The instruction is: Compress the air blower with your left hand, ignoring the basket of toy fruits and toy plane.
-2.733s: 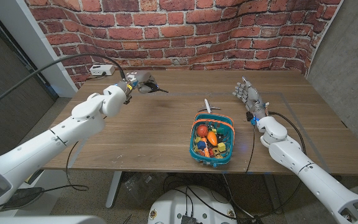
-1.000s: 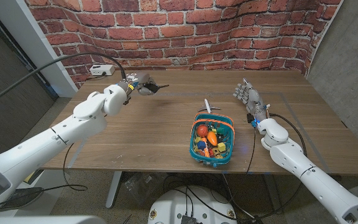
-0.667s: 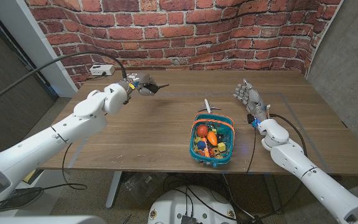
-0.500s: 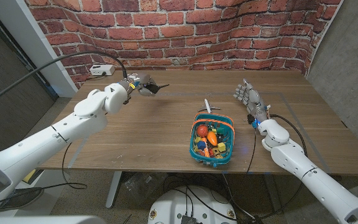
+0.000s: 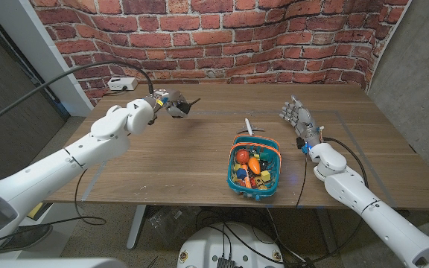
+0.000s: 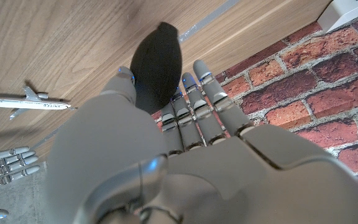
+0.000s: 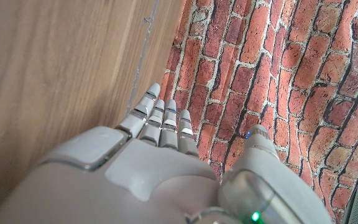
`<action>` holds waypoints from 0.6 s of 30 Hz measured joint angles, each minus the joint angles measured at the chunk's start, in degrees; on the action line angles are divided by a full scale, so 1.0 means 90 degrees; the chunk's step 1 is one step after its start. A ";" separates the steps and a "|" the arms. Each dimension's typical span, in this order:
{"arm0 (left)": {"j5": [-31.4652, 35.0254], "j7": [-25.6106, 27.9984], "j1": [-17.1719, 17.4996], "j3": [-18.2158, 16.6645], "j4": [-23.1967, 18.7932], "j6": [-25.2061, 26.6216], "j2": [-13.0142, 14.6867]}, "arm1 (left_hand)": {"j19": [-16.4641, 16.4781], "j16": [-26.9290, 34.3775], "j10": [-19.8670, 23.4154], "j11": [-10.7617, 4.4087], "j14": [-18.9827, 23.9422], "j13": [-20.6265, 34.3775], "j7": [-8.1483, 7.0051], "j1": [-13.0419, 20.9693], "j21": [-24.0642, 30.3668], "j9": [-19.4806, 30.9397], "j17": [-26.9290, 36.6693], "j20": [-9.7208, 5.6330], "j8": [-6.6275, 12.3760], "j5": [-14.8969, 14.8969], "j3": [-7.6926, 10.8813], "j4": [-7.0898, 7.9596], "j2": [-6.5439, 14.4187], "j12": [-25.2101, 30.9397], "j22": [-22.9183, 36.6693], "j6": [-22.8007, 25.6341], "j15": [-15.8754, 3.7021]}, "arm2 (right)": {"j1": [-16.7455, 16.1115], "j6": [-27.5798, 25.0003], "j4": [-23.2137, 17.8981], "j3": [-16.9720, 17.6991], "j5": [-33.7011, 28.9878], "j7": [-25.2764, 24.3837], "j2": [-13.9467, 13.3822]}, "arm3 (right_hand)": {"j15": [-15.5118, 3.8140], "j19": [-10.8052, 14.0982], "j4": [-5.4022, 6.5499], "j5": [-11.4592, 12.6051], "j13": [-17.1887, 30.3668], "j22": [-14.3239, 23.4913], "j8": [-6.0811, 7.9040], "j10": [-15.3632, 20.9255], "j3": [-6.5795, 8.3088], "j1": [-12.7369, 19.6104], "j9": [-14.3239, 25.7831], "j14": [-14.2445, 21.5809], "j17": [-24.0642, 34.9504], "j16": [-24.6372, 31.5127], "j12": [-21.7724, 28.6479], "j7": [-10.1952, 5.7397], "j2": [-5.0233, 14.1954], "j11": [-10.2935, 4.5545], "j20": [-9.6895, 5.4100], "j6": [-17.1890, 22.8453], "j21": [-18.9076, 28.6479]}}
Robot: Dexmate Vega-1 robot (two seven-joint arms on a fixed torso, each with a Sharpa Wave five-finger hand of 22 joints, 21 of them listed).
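Note:
A black rubber air blower [image 5: 180, 107] is lifted above the far left of the table, held in my left hand [image 5: 167, 102]. Its thin nozzle points toward the table's middle. In the left wrist view the dark bulb [image 6: 156, 66] sits between the thumb and the curled fingers [image 6: 199, 107] of my left hand [image 6: 160, 149]. My right hand [image 5: 297, 117] hovers on its edge above the far right of the table, fingers straight and together, holding nothing. The right wrist view shows my right hand [image 7: 148, 155] reaching toward the brick wall.
A teal basket [image 5: 269, 183] of toy fruits stands right of centre. A white toy plane [image 5: 249, 126] lies just behind it, also seen as the plane [image 6: 25, 101] in the left wrist view. A white box [image 5: 118, 84] with a cable sits at the far left corner.
My left hand has sunk slightly with the blower, and the bulb looks more tightly gripped. The right arm has stayed put.

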 measured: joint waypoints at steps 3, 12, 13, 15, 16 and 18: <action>0.0011 -0.0042 -0.0048 0.0044 0.0068 -0.0039 -0.0035 | -0.0035 0.0000 0.0000 0.0000 -0.0045 0.0000 0.0013 -0.0001 0.0000 0.0000 0.0000 0.0035 0.0000 0.0000 0.0000 0.0000 0.0000 0.0000 0.0000 -0.0013 0.0000 | 0.0000 -0.0007 0.0005 -0.0001 0.0004 -0.0001 0.0002 | 0.0000 0.0000 0.0000 0.0000 0.0000 0.0000 0.0000 0.0000 0.0000 0.0000 0.0005 0.0000 0.0000 0.0000 0.0000 0.0000 0.0000 0.0000 0.0000 0.0000 0.0000; 0.0005 -0.0145 -0.0170 0.0181 0.0294 -0.0130 -0.0146 | -0.0034 0.0000 -0.0024 0.0024 -0.0045 0.0001 0.0046 -0.0025 -0.0024 -0.0001 0.0000 0.0035 0.0000 0.0000 -0.0027 0.0027 -0.0025 0.0000 0.0001 -0.0047 0.0000 | -0.0016 -0.0042 0.0022 -0.0012 0.0020 -0.0020 0.0012 | 0.0000 0.0024 0.0000 0.0000 0.0000 0.0000 0.0000 0.0000 0.0000 0.0000 0.0005 0.0000 0.0001 0.0000 0.0000 0.0000 0.0000 0.0000 0.0025 0.0000 0.0000; -0.0004 -0.0163 -0.0186 0.0202 0.0328 -0.0139 -0.0165 | -0.0034 0.0000 -0.0033 0.0034 -0.0045 -0.0013 0.0047 -0.0025 -0.0045 -0.0001 0.0000 0.0035 0.0000 0.0000 -0.0027 0.0027 -0.0025 0.0000 0.0001 -0.0048 0.0000 | -0.0016 -0.0044 0.0023 -0.0012 0.0021 -0.0021 0.0013 | 0.0000 0.0024 0.0000 0.0000 0.0000 0.0000 0.0000 0.0000 0.0000 0.0000 0.0005 0.0000 0.0001 0.0000 0.0000 0.0000 0.0000 0.0000 0.0025 0.0000 0.0000; -0.0018 -0.0192 -0.0214 0.0236 0.0382 -0.0153 -0.0187 | -0.0034 0.0000 -0.0033 0.0034 -0.0045 -0.0031 0.0047 -0.0025 -0.0049 -0.0001 0.0001 0.0035 0.0000 0.0000 -0.0027 0.0027 -0.0025 0.0000 0.0001 -0.0048 -0.0001 | -0.0016 -0.0055 0.0032 -0.0016 0.0024 -0.0022 0.0017 | 0.0000 0.0024 0.0000 0.0000 0.0000 0.0000 0.0000 0.0000 0.0000 0.0000 0.0005 0.0000 0.0001 0.0000 0.0000 0.0000 0.0000 0.0000 0.0025 0.0000 0.0000; -0.0020 -0.0198 -0.0214 0.0236 0.0382 -0.0153 -0.0187 | -0.0034 0.0000 -0.0033 0.0034 -0.0044 -0.0031 0.0048 -0.0025 -0.0049 -0.0001 0.0001 0.0035 0.0000 0.0000 -0.0027 0.0027 -0.0025 0.0000 0.0001 -0.0048 -0.0001 | -0.0016 -0.0055 0.0036 -0.0018 0.0024 -0.0022 0.0018 | 0.0000 0.0024 0.0000 0.0000 0.0000 0.0000 0.0000 0.0000 0.0000 0.0000 0.0005 0.0000 0.0001 0.0000 0.0000 0.0000 0.0000 0.0000 0.0025 0.0000 0.0000; -0.0032 -0.0217 -0.0227 0.0253 0.0411 -0.0162 -0.0203 | -0.0034 0.0000 -0.0033 0.0034 -0.0044 -0.0031 0.0048 -0.0025 -0.0049 -0.0001 0.0001 0.0035 0.0000 0.0000 -0.0027 0.0027 -0.0025 0.0000 0.0001 -0.0049 -0.0001 | -0.0016 -0.0064 0.0043 -0.0024 0.0026 -0.0022 0.0022 | 0.0000 0.0024 0.0000 0.0000 0.0000 0.0000 0.0000 0.0000 0.0000 0.0000 0.0005 0.0000 0.0001 0.0000 0.0000 0.0000 0.0000 0.0000 0.0025 0.0000 0.0000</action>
